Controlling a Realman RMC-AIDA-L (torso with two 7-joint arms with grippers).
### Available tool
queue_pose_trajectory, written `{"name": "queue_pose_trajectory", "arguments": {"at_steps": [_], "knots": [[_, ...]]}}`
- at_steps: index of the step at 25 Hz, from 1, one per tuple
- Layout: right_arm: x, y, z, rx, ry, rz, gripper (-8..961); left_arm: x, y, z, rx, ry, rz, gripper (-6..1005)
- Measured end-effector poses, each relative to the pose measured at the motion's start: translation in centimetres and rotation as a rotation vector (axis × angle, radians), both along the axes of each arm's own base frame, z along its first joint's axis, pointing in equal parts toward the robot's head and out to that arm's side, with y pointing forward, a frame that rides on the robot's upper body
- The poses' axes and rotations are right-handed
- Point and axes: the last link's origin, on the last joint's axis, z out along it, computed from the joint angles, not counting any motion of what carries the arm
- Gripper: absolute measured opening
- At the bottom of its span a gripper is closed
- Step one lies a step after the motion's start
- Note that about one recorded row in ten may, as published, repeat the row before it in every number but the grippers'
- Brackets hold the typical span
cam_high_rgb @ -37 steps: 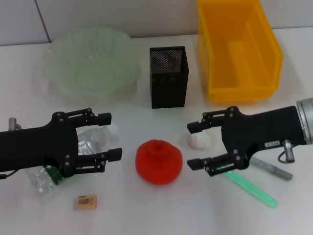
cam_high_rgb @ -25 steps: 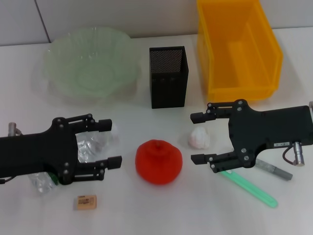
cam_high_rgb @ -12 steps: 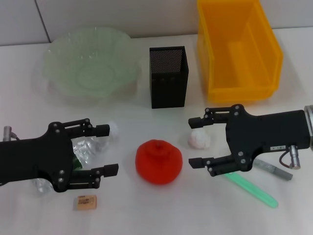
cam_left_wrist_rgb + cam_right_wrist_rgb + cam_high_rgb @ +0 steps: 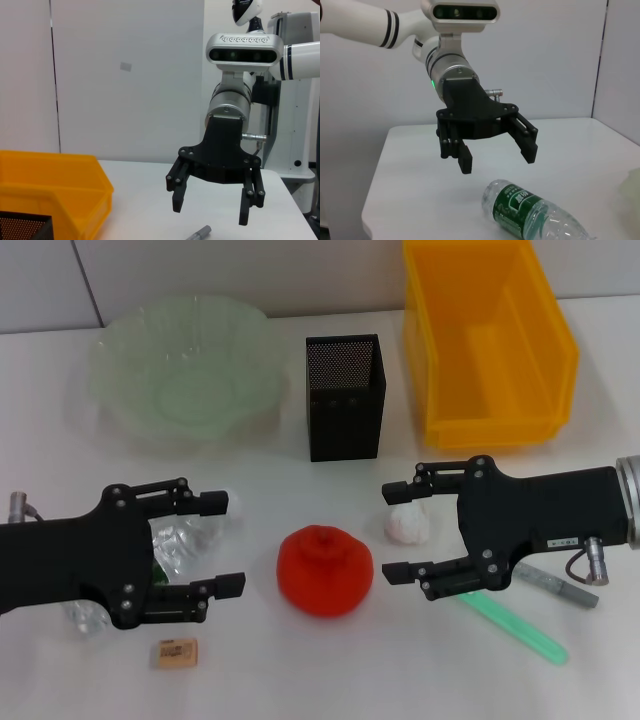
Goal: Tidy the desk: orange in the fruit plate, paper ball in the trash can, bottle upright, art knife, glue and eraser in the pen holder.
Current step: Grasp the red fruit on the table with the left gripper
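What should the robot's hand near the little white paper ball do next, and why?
Probably lower the right gripper and close its jaws on the paper ball. The jaws stand open well above the ball, nothing is held yet, and the yellow bin waits just behind it. The left gripper hovers open over the lying bottle.

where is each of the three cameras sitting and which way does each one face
Head view: on the robot's head, looking down at the desk; shows the left gripper over the bottle and the right gripper by the paper ball.
Left wrist view: faces across the desk at the right gripper, open, with the trash can.
Right wrist view: faces back at the left gripper, open above the lying bottle.
Shared: each wrist view shows the opposite gripper, also seen from the head.
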Motion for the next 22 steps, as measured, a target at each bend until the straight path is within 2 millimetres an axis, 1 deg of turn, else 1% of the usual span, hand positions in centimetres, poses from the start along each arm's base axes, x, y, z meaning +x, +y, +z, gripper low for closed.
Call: {"name": "queue_pose_trajectory", "arguments": {"at_steps": [22], "knots": [[0.20,0.19,-0.27,-0.001,-0.001,-0.012,778,0.17,0.05,0.38,0.004,0.010,0.004,747]]}}
